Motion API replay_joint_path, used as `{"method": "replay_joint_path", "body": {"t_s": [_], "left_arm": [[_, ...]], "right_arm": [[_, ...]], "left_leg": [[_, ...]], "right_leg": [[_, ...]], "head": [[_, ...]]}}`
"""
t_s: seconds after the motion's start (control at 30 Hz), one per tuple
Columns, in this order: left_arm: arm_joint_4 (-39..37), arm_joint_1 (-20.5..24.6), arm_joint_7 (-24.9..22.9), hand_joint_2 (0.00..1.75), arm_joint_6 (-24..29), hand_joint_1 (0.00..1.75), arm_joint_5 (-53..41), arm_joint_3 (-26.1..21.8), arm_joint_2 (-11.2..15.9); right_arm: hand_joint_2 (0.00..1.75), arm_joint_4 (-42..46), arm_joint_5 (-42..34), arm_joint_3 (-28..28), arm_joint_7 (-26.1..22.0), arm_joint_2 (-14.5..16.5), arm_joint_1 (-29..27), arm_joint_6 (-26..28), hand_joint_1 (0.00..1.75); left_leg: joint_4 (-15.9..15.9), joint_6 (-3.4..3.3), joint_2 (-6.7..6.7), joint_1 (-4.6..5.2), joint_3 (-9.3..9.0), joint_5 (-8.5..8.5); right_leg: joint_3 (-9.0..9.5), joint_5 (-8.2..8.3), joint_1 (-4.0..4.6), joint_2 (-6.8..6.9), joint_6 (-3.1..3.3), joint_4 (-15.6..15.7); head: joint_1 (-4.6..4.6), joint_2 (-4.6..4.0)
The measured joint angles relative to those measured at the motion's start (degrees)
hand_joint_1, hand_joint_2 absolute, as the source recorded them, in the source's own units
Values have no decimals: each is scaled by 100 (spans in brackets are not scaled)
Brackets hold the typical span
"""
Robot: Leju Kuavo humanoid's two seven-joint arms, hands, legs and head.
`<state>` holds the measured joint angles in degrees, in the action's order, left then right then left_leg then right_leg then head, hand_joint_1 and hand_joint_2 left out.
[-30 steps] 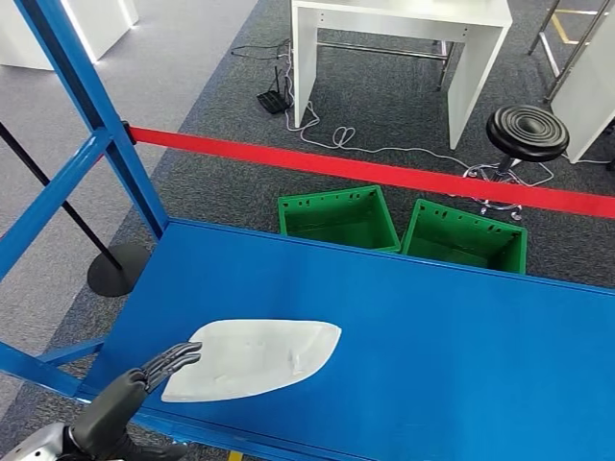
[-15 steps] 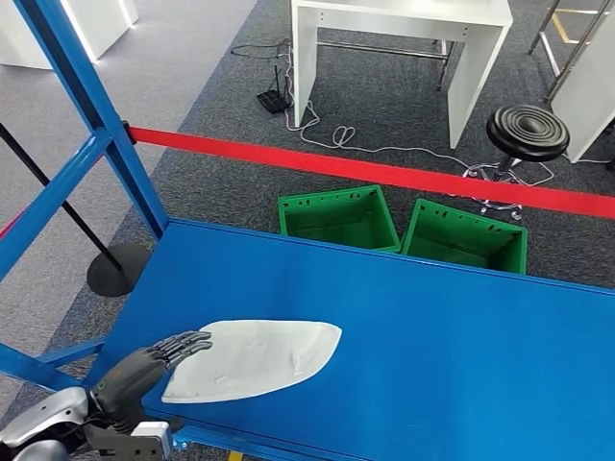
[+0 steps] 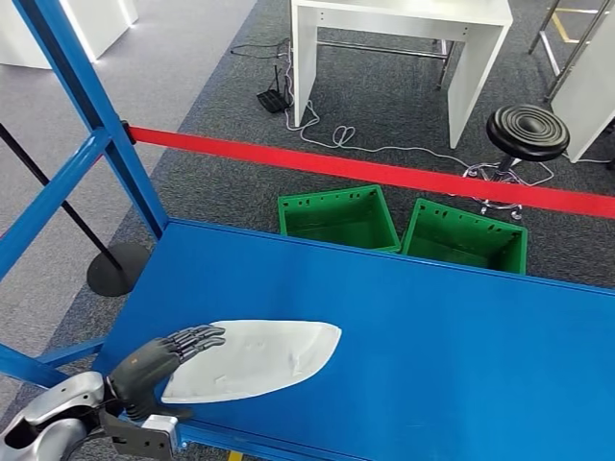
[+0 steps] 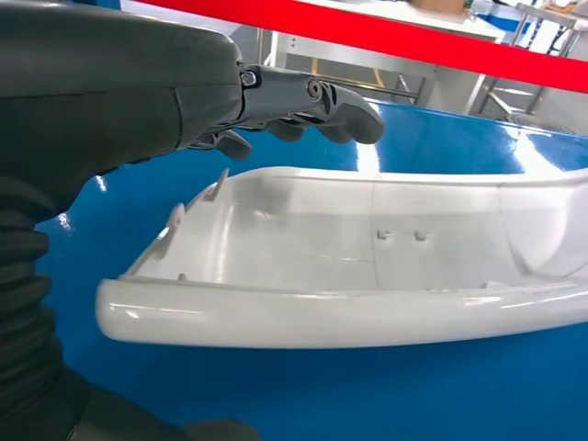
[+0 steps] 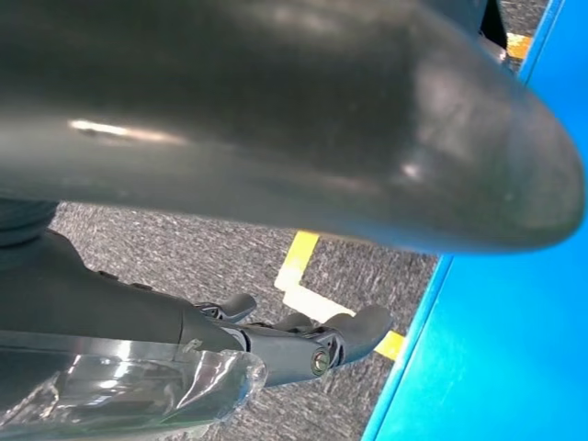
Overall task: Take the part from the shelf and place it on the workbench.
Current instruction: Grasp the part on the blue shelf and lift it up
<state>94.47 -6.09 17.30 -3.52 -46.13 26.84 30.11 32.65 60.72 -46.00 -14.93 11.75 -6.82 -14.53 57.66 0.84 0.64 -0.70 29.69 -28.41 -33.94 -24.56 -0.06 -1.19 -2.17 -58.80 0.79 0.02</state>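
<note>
A: Where was the part [image 3: 250, 358]?
B: Flat on the blue shelf [image 3: 435, 365], long axis running left to right.
A: Nearest hand?
B: Left hand [image 3: 168, 352], fingers close together and slightly bent over the part's left end, gripping nothing. Right hand [image 5: 291, 344] hung below by the floor, fingers loose, empty.

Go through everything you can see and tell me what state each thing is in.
White moulded plastic part: lying flat on the blue shelf surface, hollow side up.
Left hand: fingers extended over the part's blunt end, gripping nothing.
Right hand: beside the shelf edge, holding nothing.
Two green plastic crates: open-topped, look empty.
</note>
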Motion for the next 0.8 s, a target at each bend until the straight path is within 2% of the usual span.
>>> {"method": "replay_joint_path", "body": {"t_s": [0.4, 0.43, 0.47, 0.57, 0.6, 0.67, 0.8], "left_arm": [[-104, 144, 254, 175, 232, 0, -218, 211, -233], [-106, 148, 259, 175, 240, 7, -226, 228, -245], [-108, 150, 264, 175, 246, 31, -229, 244, -256], [-117, 156, 276, 175, 263, 141, -234, 290, -286], [-120, 158, 279, 175, 271, 161, -237, 303, -295], [-126, 163, 284, 175, 286, 174, -243, 328, -314], [-133, 173, 290, 175, 298, 175, -254, 364, -350]], "right_arm": [[0, -504, -321, 419, -46, -233, 90, 293, 0], [0, -528, -332, 446, -46, -243, 91, 299, 0], [0, -549, -340, 472, -46, -252, 92, 305, 0], [0, -601, -355, 536, -46, -274, 96, 332, 0], [0, -614, -362, 552, -46, -280, 97, 343, 0], [0, -639, -386, 596, -46, -293, 99, 367, 0], [0, -674, -425, 674, -39, -314, 101, 393, 0]], "left_leg": [[0, 0, 0, 0, 0, 0], [0, 0, 0, 0, 0, 0], [0, 0, 0, 0, 0, 0], [0, 0, 0, 0, 0, 0], [0, 0, 0, 0, 0, 0], [0, 0, 0, 0, 0, 0], [0, 0, 0, 0, 0, 0]], "right_leg": [[-1, 0, 0, 0, 0, 0], [-1, 0, 0, 0, 0, 0], [-1, 0, 0, 0, 0, 0], [-2, 0, 0, 0, 0, 0], [-2, 0, 0, 0, 0, 0], [-2, 0, 0, 0, 0, 0], [-1, 0, 0, 0, 0, 0]], "head": [[-1, 0], [-1, 0], [-1, 0], [-1, 0], [-1, 0], [-1, 0], [-1, 0]]}}
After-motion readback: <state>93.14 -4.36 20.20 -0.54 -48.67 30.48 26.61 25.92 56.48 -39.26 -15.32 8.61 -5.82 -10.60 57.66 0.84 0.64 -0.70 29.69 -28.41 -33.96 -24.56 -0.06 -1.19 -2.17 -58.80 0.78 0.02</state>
